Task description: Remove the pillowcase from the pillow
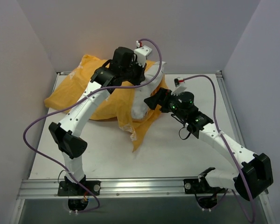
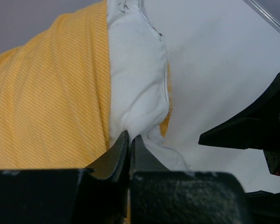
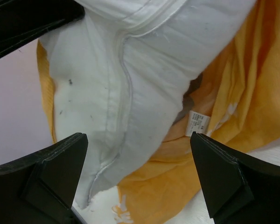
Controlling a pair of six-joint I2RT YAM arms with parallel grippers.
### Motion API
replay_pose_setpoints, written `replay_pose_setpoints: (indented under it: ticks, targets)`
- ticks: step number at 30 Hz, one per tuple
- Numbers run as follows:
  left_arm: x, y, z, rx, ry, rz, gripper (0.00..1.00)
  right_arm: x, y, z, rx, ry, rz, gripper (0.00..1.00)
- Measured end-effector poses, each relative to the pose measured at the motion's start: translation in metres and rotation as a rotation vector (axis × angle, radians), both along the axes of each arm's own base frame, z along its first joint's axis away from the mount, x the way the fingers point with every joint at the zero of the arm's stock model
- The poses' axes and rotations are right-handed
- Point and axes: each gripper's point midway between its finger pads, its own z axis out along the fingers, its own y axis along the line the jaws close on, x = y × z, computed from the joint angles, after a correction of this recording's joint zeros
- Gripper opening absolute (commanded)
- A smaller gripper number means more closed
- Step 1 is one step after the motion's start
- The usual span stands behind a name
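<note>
Left hand is clamped shut on the seamed edge of the pillow, at the white end that sticks out of the pillowcase. The pillowcase lies bunched at the back left of the table, covering most of the pillow, with an orange flap trailing toward the near side. To the right, the right hand sits just beside the bare white end, its jaws spread wide and facing that end, gripping nothing.
</note>
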Motion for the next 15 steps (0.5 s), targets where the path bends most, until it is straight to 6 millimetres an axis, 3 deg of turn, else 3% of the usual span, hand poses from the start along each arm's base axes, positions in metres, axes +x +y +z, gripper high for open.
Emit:
replay_pose_setpoints:
  ticks: [2,9,12,15]
  targets:
    - [0.0,0.0,-0.001,0.001,0.002,-0.001,0.02,0.0,0.006,-0.002,0.031,0.007,0.015,1.0]
    - [0.0,-0.001,-0.002,0.002,0.002,-0.002,0.02,0.007,0.018,0.034,0.164,-0.088,0.037,1.0]
    - [-0.001,-0.002,-0.002,0.002,0.004,-0.007,0.02,0.018,0.025,0.024,0.18,-0.068,0.026,1.0]
    - [-0.002,-0.005,-0.004,0.006,0.006,-0.017,0.02,0.032,0.036,-0.009,0.155,-0.007,0.018,1.0]
